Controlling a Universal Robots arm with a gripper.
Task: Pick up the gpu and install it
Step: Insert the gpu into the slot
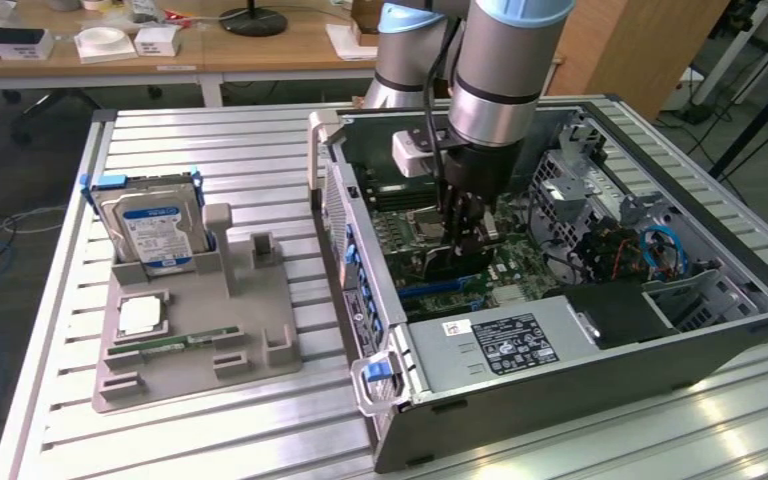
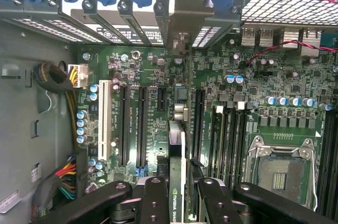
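My gripper (image 1: 468, 238) reaches down into the open computer case (image 1: 704, 330), low over the green motherboard (image 2: 132, 71). It is shut on the gpu (image 2: 177, 150), which I see edge-on in the wrist view as a thin card with a green label strip between the two black fingers (image 2: 153, 200). The card's silver end bracket (image 2: 182, 10) lies against the case's rear slot openings. The card stands upright along the board, between a black expansion slot (image 2: 141, 123) and another black slot (image 2: 198, 123). I cannot tell whether its edge sits in a slot. In the exterior view the gpu (image 1: 454, 262) is a dark shape under the fingers.
A grey parts fixture (image 1: 244, 330) on the slatted table at the exterior view's left holds a silver hard drive (image 1: 151, 232), a processor chip (image 1: 140, 317) and a memory stick (image 1: 171, 345). Inside the case are the power supply (image 1: 504, 345), the CPU socket (image 2: 280, 166) and cable bundles (image 2: 58, 176).
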